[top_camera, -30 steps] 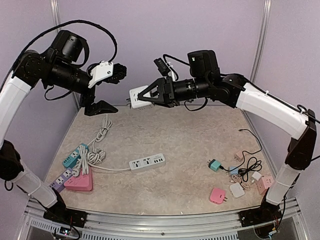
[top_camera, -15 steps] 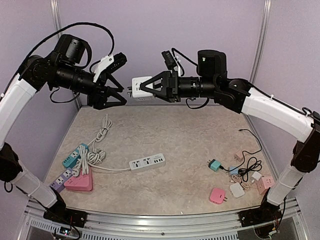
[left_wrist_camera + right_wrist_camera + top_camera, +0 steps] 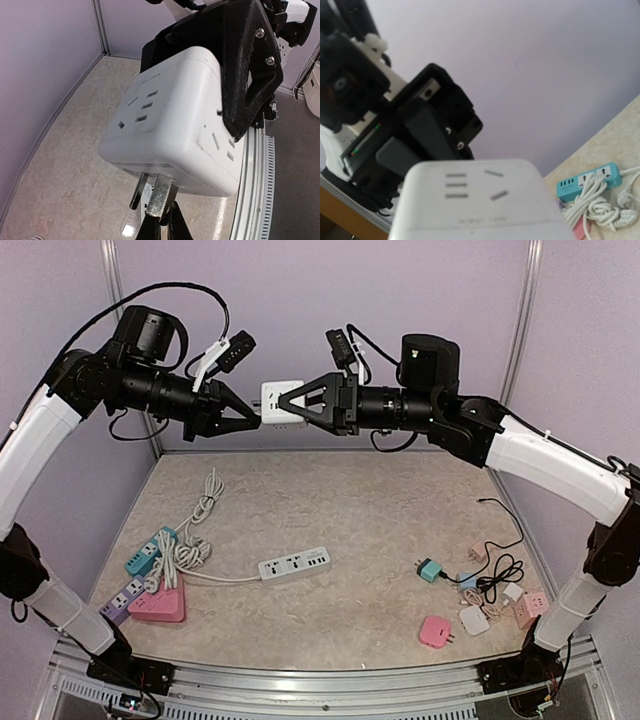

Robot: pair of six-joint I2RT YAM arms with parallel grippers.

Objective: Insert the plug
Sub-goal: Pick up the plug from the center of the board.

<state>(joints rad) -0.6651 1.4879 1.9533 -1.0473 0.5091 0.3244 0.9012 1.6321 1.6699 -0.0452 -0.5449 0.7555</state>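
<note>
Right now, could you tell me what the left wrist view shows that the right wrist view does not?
Only the left wrist view: the metal prongs under the white adapter, with the left gripper at one prong's tip, jaws closed. Only the right wrist view: the teal power strip and coiled white cable. Both: the adapter's socket holes.

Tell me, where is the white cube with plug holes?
The white cube adapter is up in the air at the middle back of the top view, held by the right end effector, the left end effector pinching its prong.
</note>
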